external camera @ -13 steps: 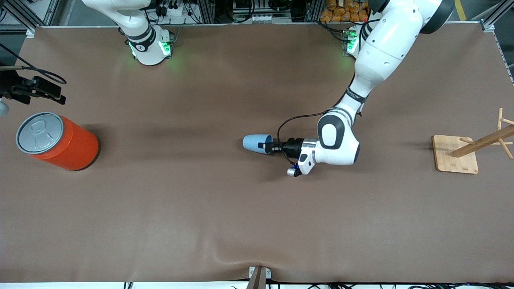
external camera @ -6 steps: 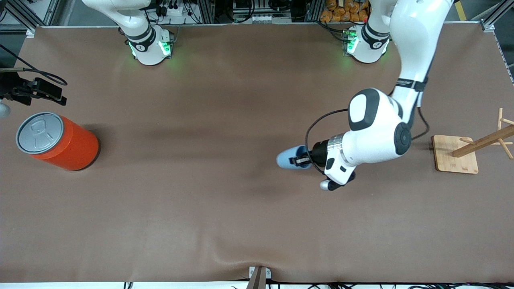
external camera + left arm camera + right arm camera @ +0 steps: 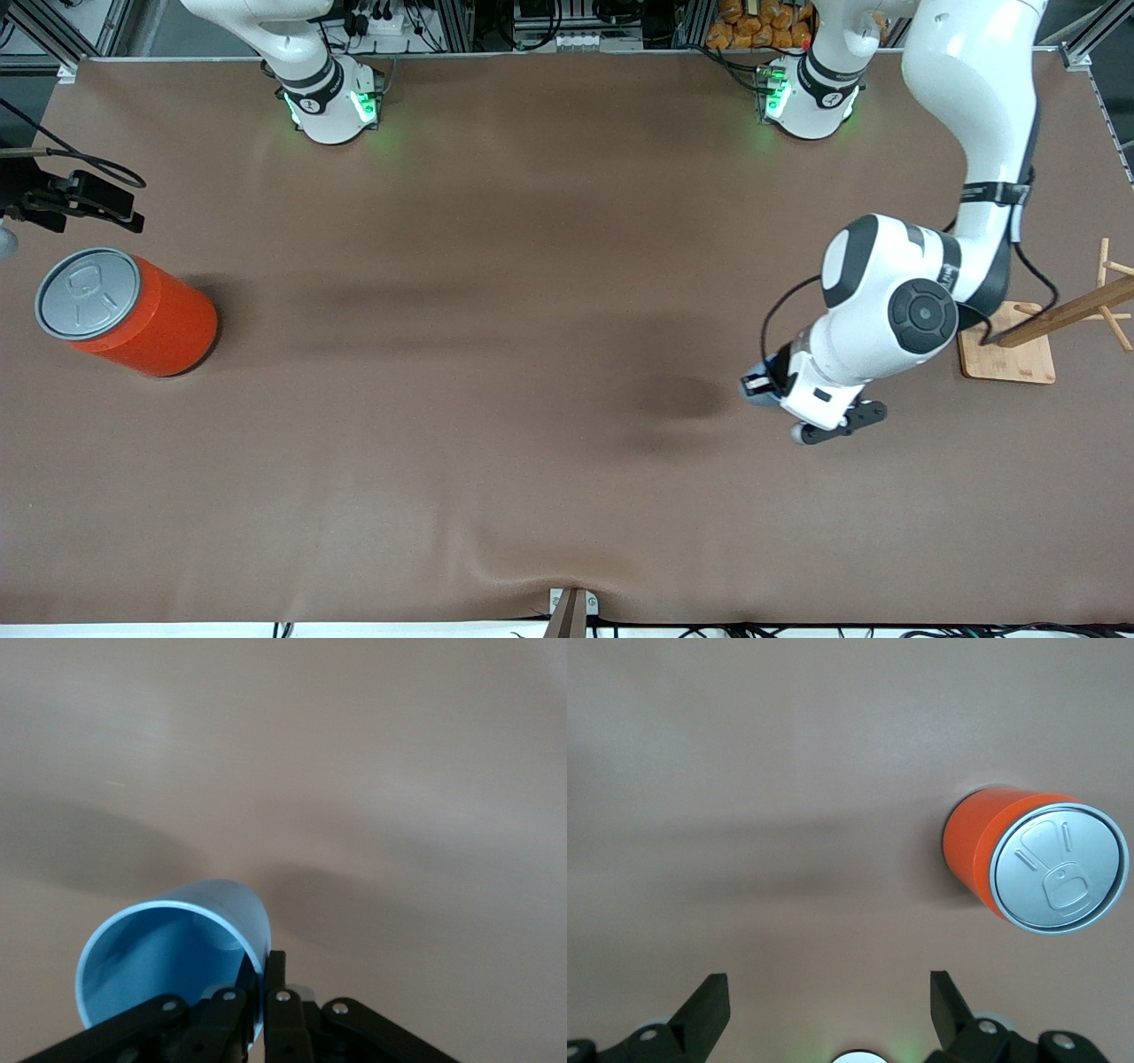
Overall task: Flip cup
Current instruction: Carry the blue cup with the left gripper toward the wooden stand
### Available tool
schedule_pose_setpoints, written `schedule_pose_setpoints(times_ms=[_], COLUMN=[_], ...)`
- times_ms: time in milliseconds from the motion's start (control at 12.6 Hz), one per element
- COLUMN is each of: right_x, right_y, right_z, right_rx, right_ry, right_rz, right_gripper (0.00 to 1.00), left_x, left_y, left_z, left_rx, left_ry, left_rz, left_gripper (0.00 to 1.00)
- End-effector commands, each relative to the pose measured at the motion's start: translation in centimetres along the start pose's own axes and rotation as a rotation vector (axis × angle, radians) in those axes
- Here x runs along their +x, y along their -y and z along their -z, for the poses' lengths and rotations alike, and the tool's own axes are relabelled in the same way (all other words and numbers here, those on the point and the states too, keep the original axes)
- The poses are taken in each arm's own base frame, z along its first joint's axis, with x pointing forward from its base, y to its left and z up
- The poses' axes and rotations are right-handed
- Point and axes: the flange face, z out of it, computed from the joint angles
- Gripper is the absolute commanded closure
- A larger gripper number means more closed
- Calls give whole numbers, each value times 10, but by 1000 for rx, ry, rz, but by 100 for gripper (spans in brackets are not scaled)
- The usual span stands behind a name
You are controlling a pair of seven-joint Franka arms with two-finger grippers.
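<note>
Left gripper has carried the cup a long way toward the left arm's end of the table since a second ago: it was over mid-table, then partway along half a second back, and is now up in the air over bare mat near the wooden rack. The arm has also folded back, elbow raised, wrist now covering most of the cup in the front view.

In the front view only a sliver of blue shows at the fingertips; the cup body is hidden under the wrist housing. The left wrist view shows it better: fingers clenched on the rim wall, one inside and one outside, pinching the cup. Its base is out of sight there.

Earlier the cup's long axis lay roughly level, mouth toward the gripper, base pointing toward the right arm's end. Now the mouth faces the wrist camera and the axis runs away from it toward the mat; exact tilt can't be told.

Right gripper waits over the mat near the orange can, fingers spread wide, holding nothing. Can unchanged.
</note>
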Motion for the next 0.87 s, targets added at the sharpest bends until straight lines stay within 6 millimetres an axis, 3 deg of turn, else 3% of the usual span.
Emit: schedule_pose_setpoints(times_ms=[0, 159, 476, 714, 794], right_x=[3, 3, 3, 4, 4], right_y=[-2, -2, -3, -3, -3], right_z=[5, 5, 5, 4, 4], right_rx=[13, 13, 13, 13, 13], right_ry=[-5, -5, -5, -4, -4], right_rz=[7, 7, 6, 5, 5], right_gripper=[0, 0, 0, 0, 0], left_x=[-30, -27, -24, -24, -23], left_y=[23, 57, 93, 89, 86], left_z=[-18, -32, -68, -73, -71], left_rx=[55, 42, 75, 80, 77], left_ry=[-38, -85, -175, -176, -180], left_rz=[24, 47, -4, -8, -10], left_gripper=[100, 100, 100, 100, 40])
